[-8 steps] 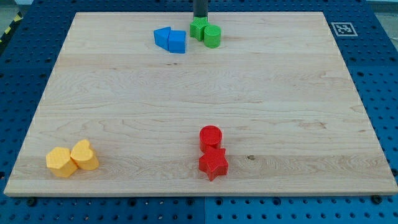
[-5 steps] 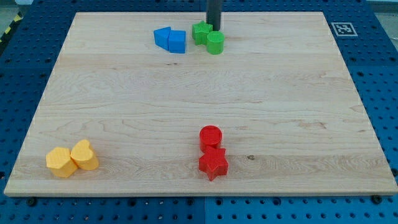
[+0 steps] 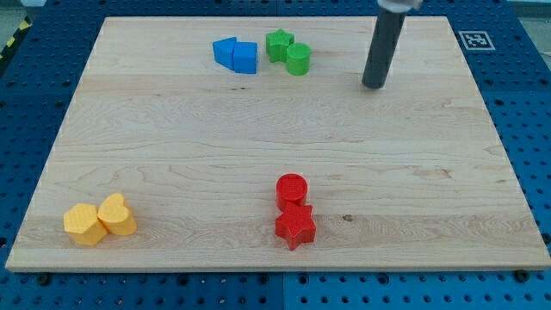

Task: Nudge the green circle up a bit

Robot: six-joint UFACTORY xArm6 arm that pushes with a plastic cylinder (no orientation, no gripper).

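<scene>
My tip [image 3: 374, 87] now well right of green circle [image 3: 298, 59], formerly just above.

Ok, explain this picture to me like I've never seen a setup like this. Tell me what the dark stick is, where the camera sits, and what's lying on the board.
There is only one camera view, looking down at a slant on a wooden board; where it is mounted is not on record. The dark stick is the end of a robot arm. It has no gripper, so it holds nothing: my tip only slides on the board and pushes blocks. It stands apart from them, to the view's right of the green circle. That circle touches a green star, with two blue blocks to the view's left. Lower down are a red circle above a red star, and two yellow blocks at the bottom left.
</scene>
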